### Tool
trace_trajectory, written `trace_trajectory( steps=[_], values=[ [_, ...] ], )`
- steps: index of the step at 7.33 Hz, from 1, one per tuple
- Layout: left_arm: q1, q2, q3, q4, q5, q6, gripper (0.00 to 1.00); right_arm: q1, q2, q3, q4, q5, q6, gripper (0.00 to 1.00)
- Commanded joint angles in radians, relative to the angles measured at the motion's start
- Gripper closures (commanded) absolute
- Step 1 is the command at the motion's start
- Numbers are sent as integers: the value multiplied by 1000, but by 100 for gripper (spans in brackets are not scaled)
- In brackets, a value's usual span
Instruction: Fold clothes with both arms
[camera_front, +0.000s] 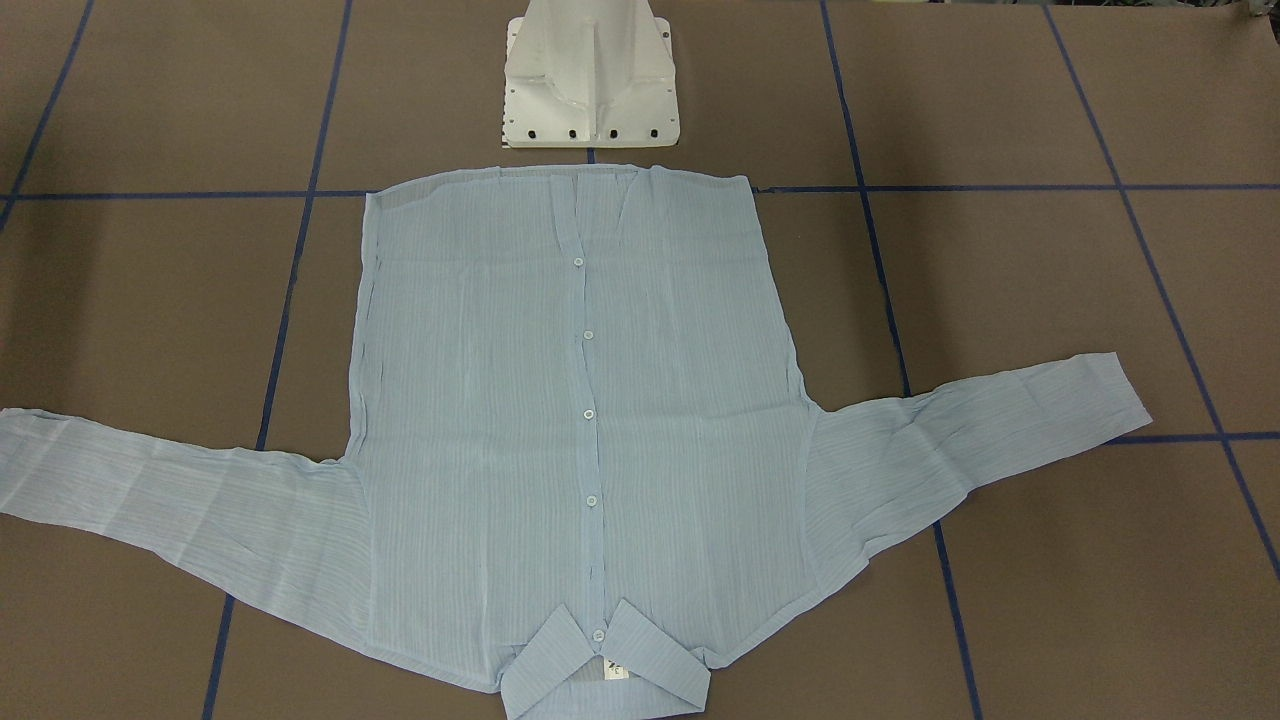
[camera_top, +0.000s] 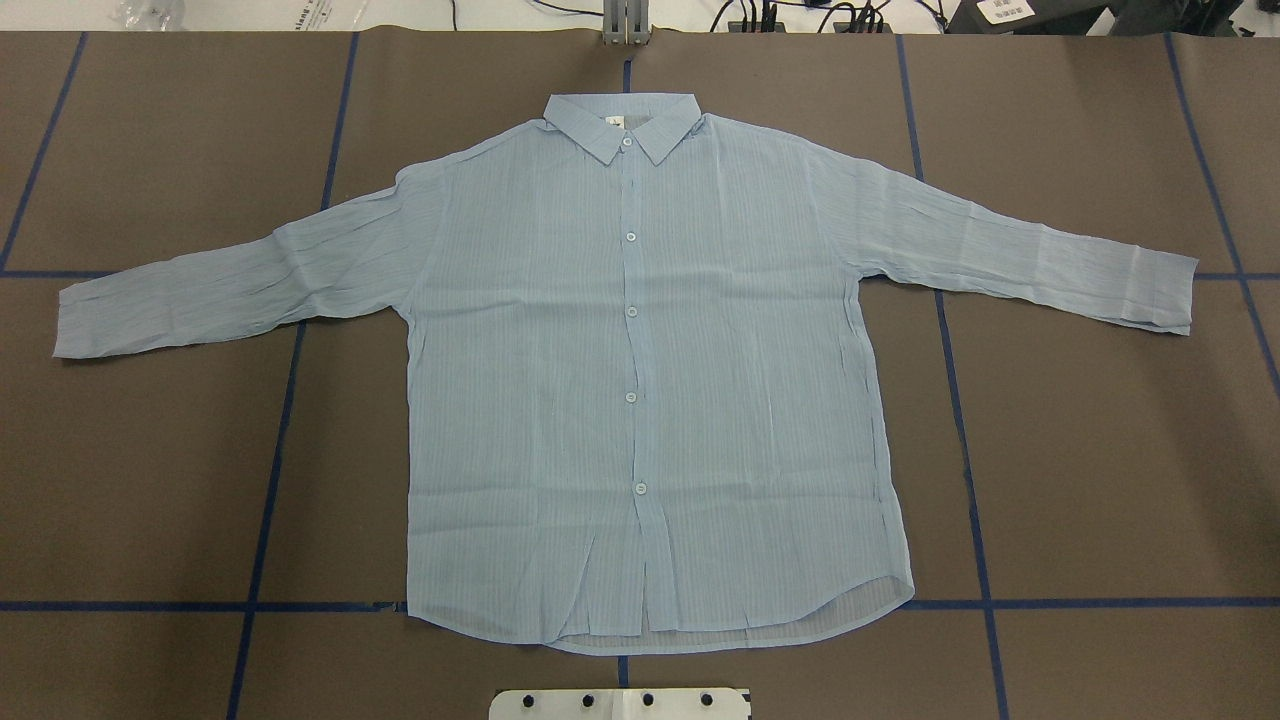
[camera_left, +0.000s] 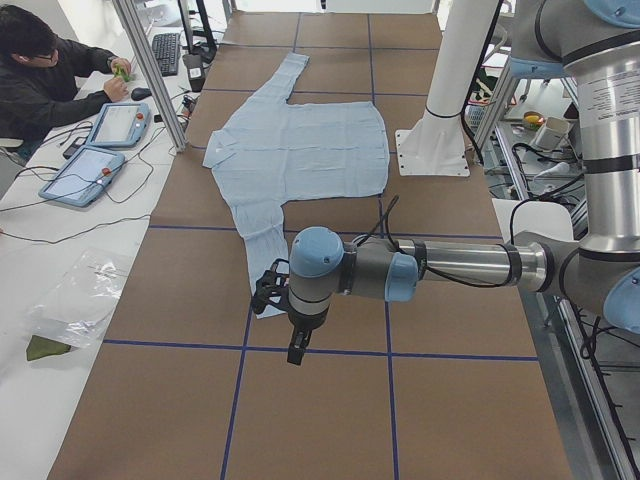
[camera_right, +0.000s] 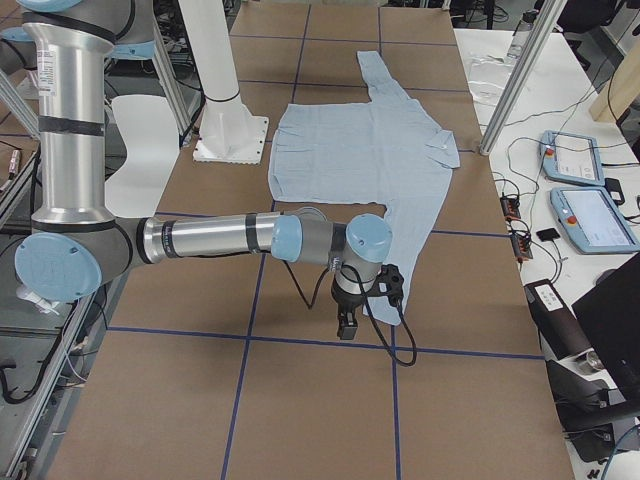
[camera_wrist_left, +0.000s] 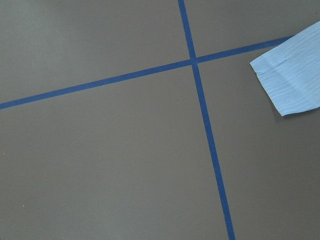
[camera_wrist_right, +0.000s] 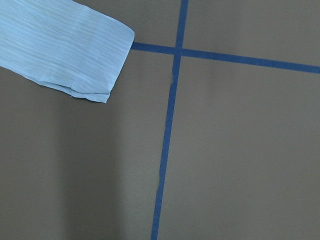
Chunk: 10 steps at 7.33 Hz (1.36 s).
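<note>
The light blue striped shirt (camera_top: 520, 400) lies flat and buttoned on the brown table, collar at the far side and both sleeves spread out to the sides (camera_front: 480, 400). My left gripper (camera_left: 298, 348) hangs over the table just past the near sleeve's cuff (camera_wrist_left: 295, 80); I cannot tell whether it is open or shut. My right gripper (camera_right: 346, 325) hovers likewise beside the other cuff (camera_wrist_right: 65, 50), and its state is equally unclear. Neither wrist view shows any fingers. Neither arm appears in the overhead or front-facing views.
Blue tape lines (camera_top: 270, 480) grid the brown table. The white pedestal base (camera_front: 590, 80) stands just behind the shirt's hem. A person (camera_left: 40, 80) sits at a side bench with tablets (camera_left: 85, 170). Aluminium posts (camera_right: 515, 85) stand along the table's far edge.
</note>
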Motion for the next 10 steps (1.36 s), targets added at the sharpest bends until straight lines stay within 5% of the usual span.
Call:
trace_trajectory(
  steps=[1, 5, 7, 10],
  values=[
    [-3, 6, 15, -123, 3, -1, 0, 0, 43, 22, 0, -2, -6, 0],
    [-34, -12, 41, -251, 3, -22, 0, 0, 60, 27, 174, -5, 0, 0],
    [-52, -116, 88, -487, 5, -40, 0, 0, 72, 11, 314, -7, 8, 0],
    [-51, -179, 177, -501, -8, -34, 0, -3, 87, -51, 483, 60, 278, 0]
  ],
)
